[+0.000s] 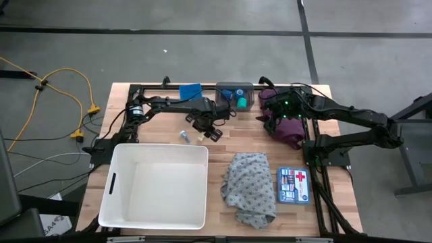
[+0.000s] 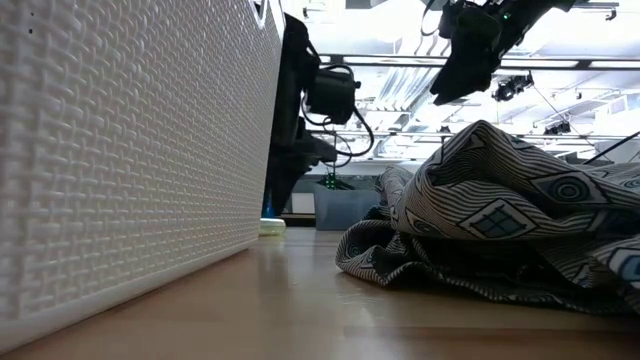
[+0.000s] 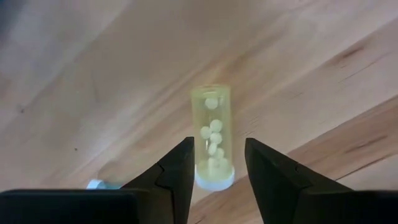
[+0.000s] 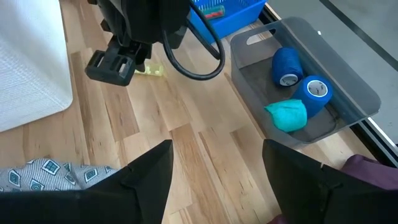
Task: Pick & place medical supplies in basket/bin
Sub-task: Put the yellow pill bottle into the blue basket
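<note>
Wooden counter (image 1: 223, 145), grey shop floor all round. Resting on it, the basket (image 1: 155, 185), white bottom bare, none of the supplies inside: by the look of it, nothing placed yet, the whole job still ahead.

Just past the basket's far rim, a yellow vial (image 3: 213, 140) lying flat, straddled by the left claw (image 3: 219, 149): fingers partly apart, one on either side, a sliver of gap showing, no squeeze visible. Probably the first pick, about to be made.

Just beside the basket, a grey patterned cloth (image 1: 250, 185), crumpled, untouched. Farther from the basket, a maroon cloth (image 1: 290, 128) under the right claw (image 4: 217, 155), half open, holding nothing. Well beyond the basket's far rim, a grey bin (image 1: 235, 94) with blue tape rolls (image 4: 286, 65) and a green roll (image 4: 287, 115), all waiting to be moved.
</note>
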Action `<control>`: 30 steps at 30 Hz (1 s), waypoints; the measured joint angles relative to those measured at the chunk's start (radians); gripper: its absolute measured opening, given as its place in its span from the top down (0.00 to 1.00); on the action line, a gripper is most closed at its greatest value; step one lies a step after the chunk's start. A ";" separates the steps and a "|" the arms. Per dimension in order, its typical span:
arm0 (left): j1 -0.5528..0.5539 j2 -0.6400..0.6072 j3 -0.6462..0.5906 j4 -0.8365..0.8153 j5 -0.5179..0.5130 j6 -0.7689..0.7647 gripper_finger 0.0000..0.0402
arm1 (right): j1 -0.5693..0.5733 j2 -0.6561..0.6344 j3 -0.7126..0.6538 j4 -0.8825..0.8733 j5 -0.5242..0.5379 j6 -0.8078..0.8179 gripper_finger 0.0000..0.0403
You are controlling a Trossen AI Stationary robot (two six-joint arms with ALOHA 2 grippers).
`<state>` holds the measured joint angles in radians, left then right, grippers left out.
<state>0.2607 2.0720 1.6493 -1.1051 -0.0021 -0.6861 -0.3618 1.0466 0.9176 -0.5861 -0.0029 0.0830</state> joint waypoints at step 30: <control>0.005 0.055 -0.001 -0.013 0.027 -0.001 0.67 | 0.000 0.000 0.000 0.000 0.000 0.000 0.41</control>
<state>0.2657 2.1275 1.6485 -1.1178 0.0249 -0.6872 -0.3618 1.0466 0.9176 -0.5861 -0.0031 0.0830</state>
